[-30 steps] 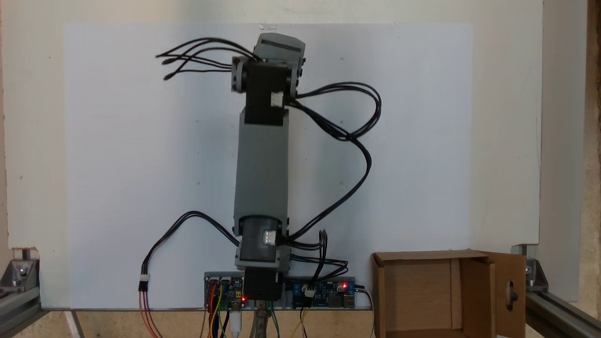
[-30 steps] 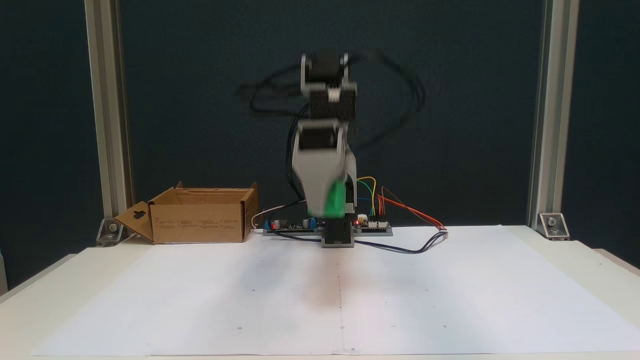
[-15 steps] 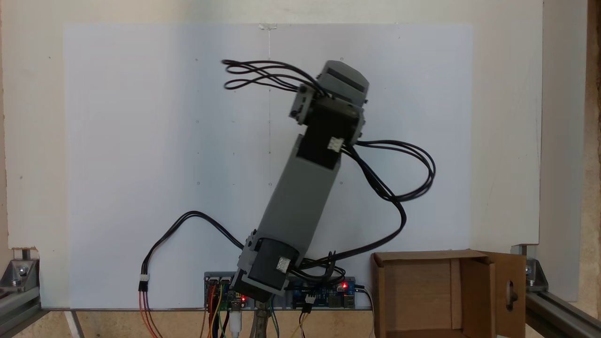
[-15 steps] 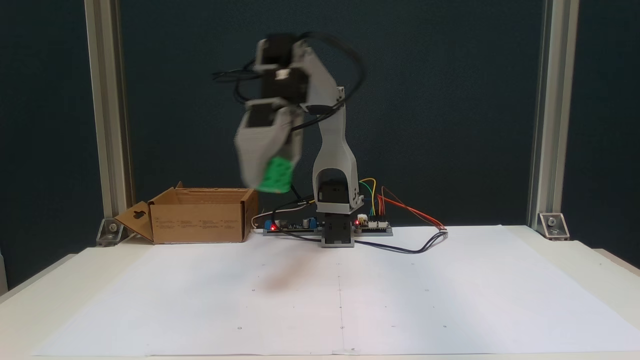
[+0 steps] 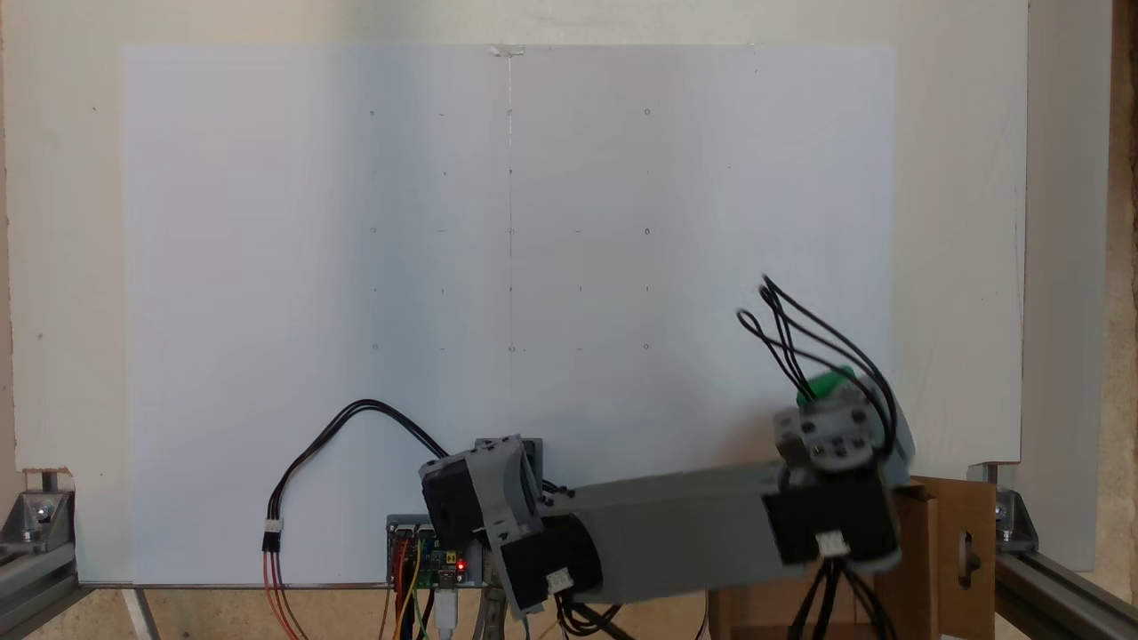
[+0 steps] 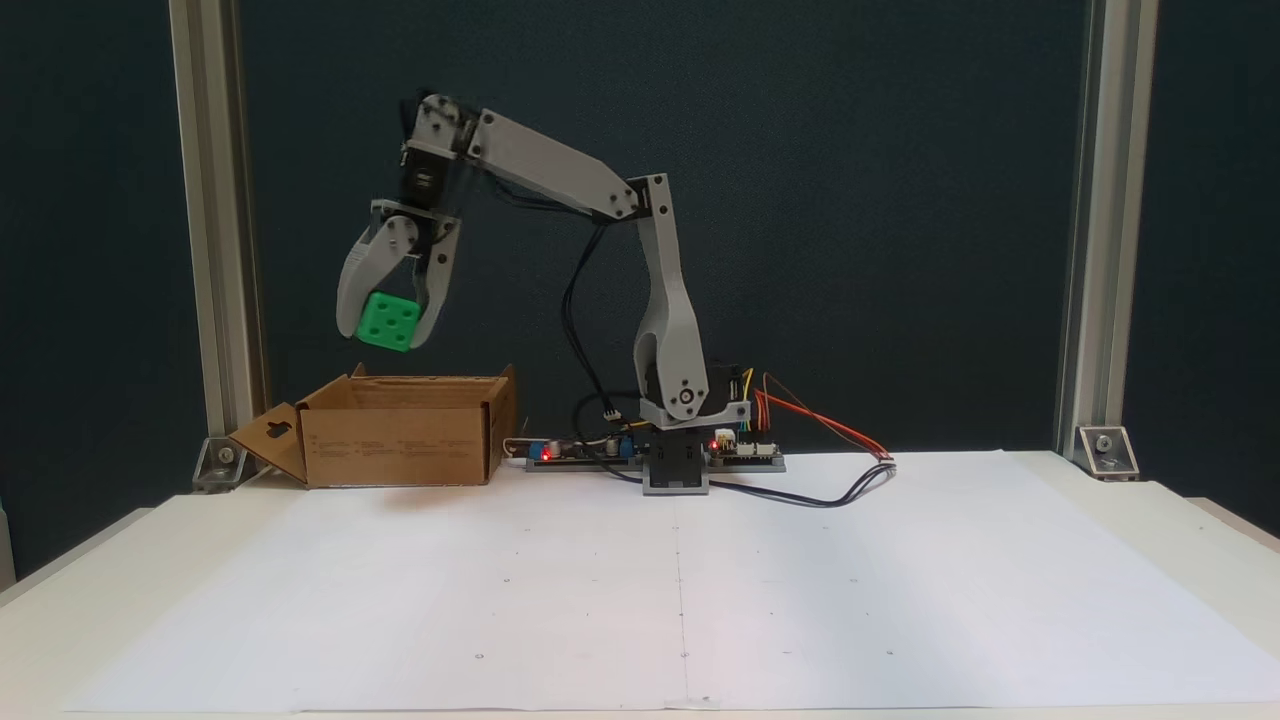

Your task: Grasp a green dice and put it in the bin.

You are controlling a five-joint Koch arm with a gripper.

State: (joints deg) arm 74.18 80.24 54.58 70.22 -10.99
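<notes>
You're nearing the drop: fingers (image 6: 352, 310) clamped on the green dice (image 6: 389, 321), still short of the bin (image 6: 400, 430). Centre over it, then release.

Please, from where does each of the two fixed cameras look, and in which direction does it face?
A fixed view: it sits above, looking straight down at the white paper sheet; the arm's grey links and cables show, reaching right towards the bin.
A fixed view: it sits low in front of the table, facing the arm's base and a dark backdrop; the whole arm shows, its pincer near the bin.
Shared: both show the green dice, the bin and the paper.
</notes>
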